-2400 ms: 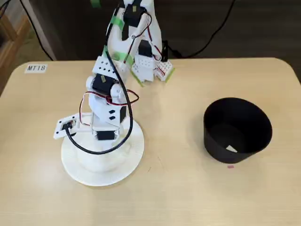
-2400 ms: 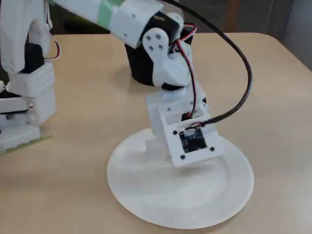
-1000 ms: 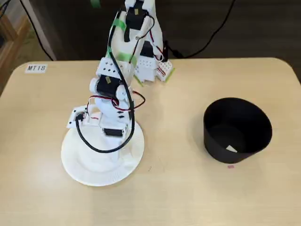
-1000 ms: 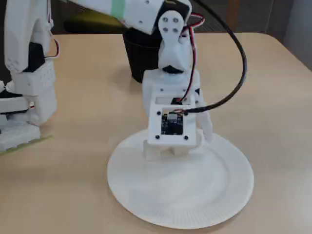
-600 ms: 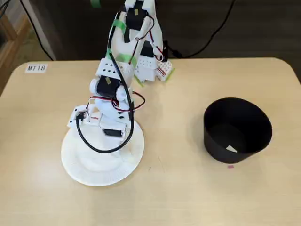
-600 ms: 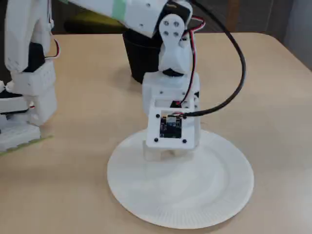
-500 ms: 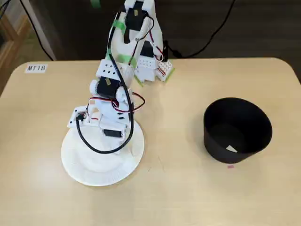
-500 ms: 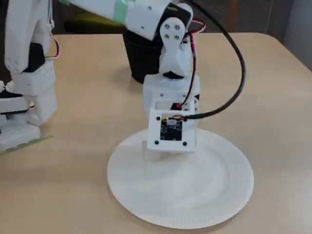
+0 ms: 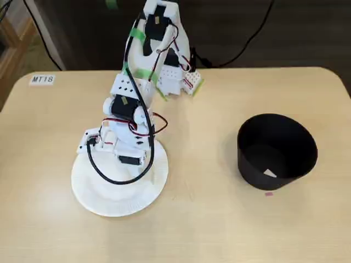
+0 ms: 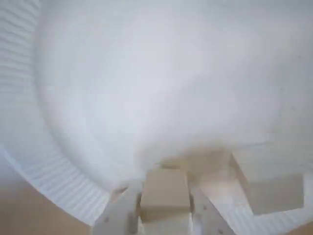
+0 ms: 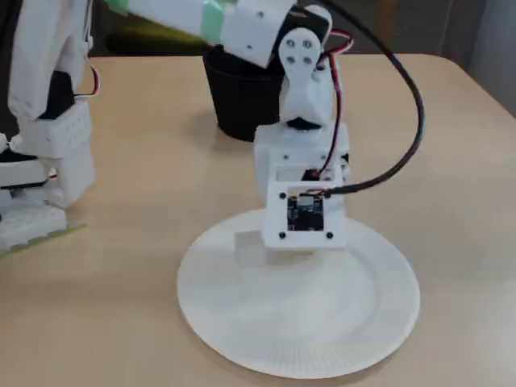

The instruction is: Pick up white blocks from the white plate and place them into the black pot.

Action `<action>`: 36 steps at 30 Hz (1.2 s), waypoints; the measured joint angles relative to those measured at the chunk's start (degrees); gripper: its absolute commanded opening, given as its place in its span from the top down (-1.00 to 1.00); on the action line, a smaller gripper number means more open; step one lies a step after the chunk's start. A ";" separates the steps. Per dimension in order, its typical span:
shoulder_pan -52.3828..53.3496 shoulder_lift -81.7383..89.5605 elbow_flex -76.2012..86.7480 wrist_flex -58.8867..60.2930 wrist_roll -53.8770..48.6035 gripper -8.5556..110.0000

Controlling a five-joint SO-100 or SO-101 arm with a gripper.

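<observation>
In the wrist view my gripper [image 10: 163, 192] is low over the white plate [image 10: 58, 176], near its ribbed rim. Its jaws stand against both sides of a beige-white block [image 10: 164, 188]. A second white block [image 10: 266, 183] lies on the plate just to the right. In a fixed view the arm [image 9: 129, 118] bends down over the plate [image 9: 109, 203] at the left and hides the fingertips. The black pot [image 9: 277, 150] stands apart at the right with a white block [image 9: 269, 173] inside. Another fixed view shows a block [image 11: 250, 246] on the plate [image 11: 298, 330] beside the wrist.
The arm's base [image 9: 164, 60] stands at the table's back edge. A small pink mark [image 9: 269, 193] lies in front of the pot. A label [image 9: 42, 79] sits at the back left corner. In a fixed view the pot [image 11: 242, 105] is behind the arm.
</observation>
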State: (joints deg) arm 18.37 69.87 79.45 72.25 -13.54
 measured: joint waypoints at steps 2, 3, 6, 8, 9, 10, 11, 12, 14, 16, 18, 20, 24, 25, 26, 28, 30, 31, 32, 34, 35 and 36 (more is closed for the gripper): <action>0.00 0.18 -2.11 -0.18 -0.09 0.90; 0.26 0.70 -2.72 -0.79 -0.09 0.90; 1.41 4.48 -4.83 -2.99 -0.44 0.90; 2.46 8.09 -5.71 -4.04 -0.88 0.90; 2.99 10.02 -5.71 -4.48 -1.23 0.90; 3.43 11.95 -5.71 -4.75 -1.67 0.90; 3.43 13.80 -5.71 -4.83 -2.11 0.90; 3.25 15.64 -5.71 -5.01 -2.64 0.90; 1.32 19.16 -5.71 -5.19 -3.96 0.90; -2.81 21.97 -5.71 -5.71 -5.45 0.90; -8.88 23.47 -5.71 -5.98 -6.50 0.90; -16.17 23.82 -5.71 -6.06 -6.86 0.90; -31.82 23.82 -3.43 -6.15 -6.94 0.90; -35.42 23.82 -2.11 -6.15 -6.59 0.90; -38.58 23.82 -0.62 -6.15 -6.24 0.90; -44.12 23.82 2.02 -5.98 -5.36 0.90; -48.43 23.82 4.31 -5.98 -4.57 0.90; -50.10 23.82 5.01 -5.98 -4.22 0.90; -51.59 23.73 5.45 -5.98 -3.96 0.90; -53.70 23.55 5.71 -5.98 -3.78 0.90; -54.40 23.29 5.89 -5.98 -3.78 0.90; -54.93 23.12 6.15 -5.98 -3.78 0.90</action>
State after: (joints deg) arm -36.56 92.99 85.61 66.27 -17.31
